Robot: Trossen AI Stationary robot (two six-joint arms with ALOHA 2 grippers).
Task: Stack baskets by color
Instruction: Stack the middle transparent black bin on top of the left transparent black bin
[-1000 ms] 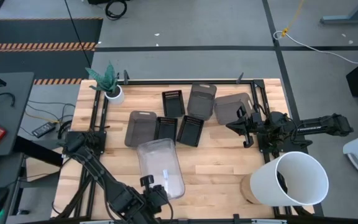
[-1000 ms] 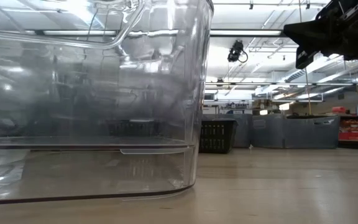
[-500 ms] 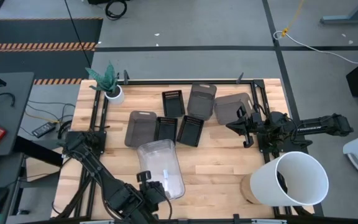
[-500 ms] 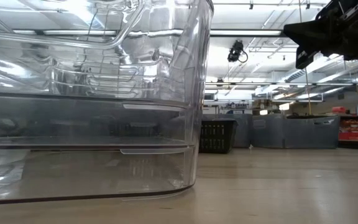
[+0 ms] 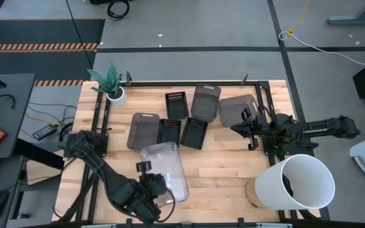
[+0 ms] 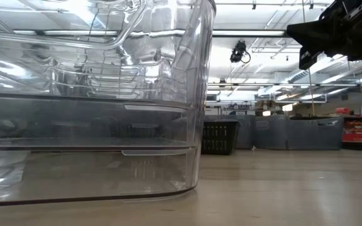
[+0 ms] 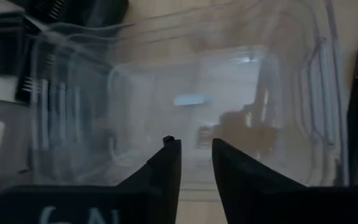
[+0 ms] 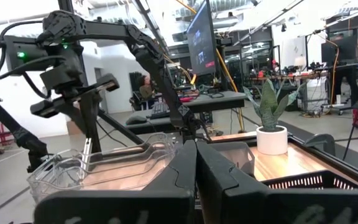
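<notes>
Three clear baskets (image 5: 165, 170) sit nested near the table's front edge, the lowest one flat on the wood; they fill the low view's left (image 6: 87, 100). My left gripper (image 7: 196, 152) hangs just above their near end, pointing steeply down, open by a narrow gap with nothing between the fingers. Dark-grey baskets (image 5: 143, 128) (image 5: 205, 101) (image 5: 236, 109) and black slotted trays (image 5: 176, 105) (image 5: 168, 130) (image 5: 194, 132) lie farther back. My right gripper (image 8: 196, 163) waits shut at the right (image 5: 238, 128), raised off the table.
A big white bucket (image 5: 300, 182) stands upright at the front right corner. A small white plant pot (image 5: 115, 95) stands at the far left corner. Black frame rails (image 5: 98, 120) (image 5: 265, 104) run along the table's left and right sides. Bare wood (image 5: 220, 171) lies between the clear baskets and the bucket.
The top clear basket has dropped down into the lower two and now sits nested in them. My left hand has risen and moved a little toward the table's far edge over the clear baskets.
</notes>
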